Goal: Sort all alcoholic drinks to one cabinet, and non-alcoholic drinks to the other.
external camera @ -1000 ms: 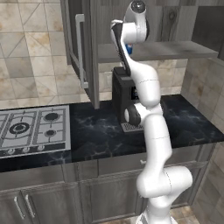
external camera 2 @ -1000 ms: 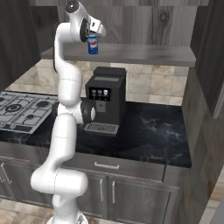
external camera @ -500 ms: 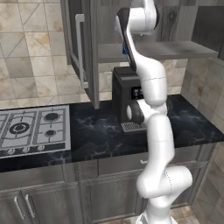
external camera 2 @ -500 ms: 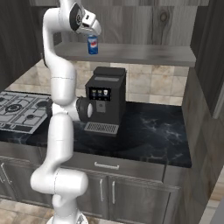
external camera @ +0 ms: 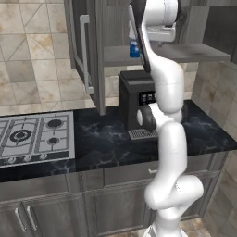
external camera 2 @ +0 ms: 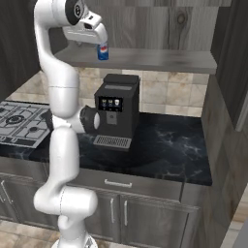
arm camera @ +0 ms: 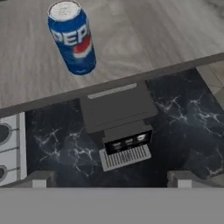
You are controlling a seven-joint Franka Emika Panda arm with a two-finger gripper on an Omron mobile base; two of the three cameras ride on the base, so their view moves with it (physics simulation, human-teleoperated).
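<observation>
A small blue soda can (arm camera: 73,38) with a red-and-white mark stands upright on the grey shelf (external camera 2: 155,59) of the open wall cabinet. The same can (external camera 2: 102,51) sits near the shelf's left end, and in the left base view the can (external camera: 134,47) is partly hidden behind the arm. My gripper (arm camera: 111,179) is open with nothing between its fingers, held above and slightly back from the can. In the right base view the gripper (external camera 2: 100,38) hangs just up and left of the can, apart from it. The cabinet's door (external camera: 85,51) stands open to the left.
A black coffee machine (external camera 2: 116,114) stands on the dark marble counter (external camera 2: 164,150) under the shelf. A gas stove (external camera: 32,136) lies to the left. A dark cabinet side wall (external camera 2: 225,97) closes off the right. Grey drawers and doors (external camera 2: 121,203) run below the counter.
The hand has drawn back and up from the can, and the arm's upper joints have swung. The can stays where it stood on the shelf.
</observation>
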